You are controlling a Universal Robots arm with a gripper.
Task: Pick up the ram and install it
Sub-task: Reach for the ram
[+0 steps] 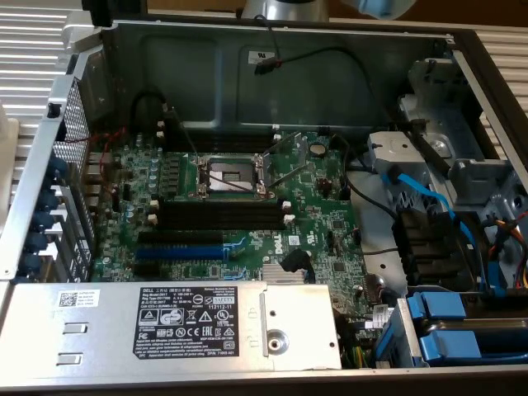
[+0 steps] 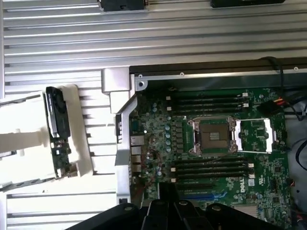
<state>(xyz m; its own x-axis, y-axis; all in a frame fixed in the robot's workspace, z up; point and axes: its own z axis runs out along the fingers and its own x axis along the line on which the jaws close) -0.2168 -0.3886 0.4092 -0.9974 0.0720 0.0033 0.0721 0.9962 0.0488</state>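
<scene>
- My gripper: clenched shut, seen over the green motherboard inside the open computer case.
- The ram: a dark stick seated on edge in a white holder. It is outside the case on the ribbed metal surface, well apart from my gripper.
- Memory slots: long and black with white end clips, lying just beside the CPU socket near the middle of the board.
</scene>
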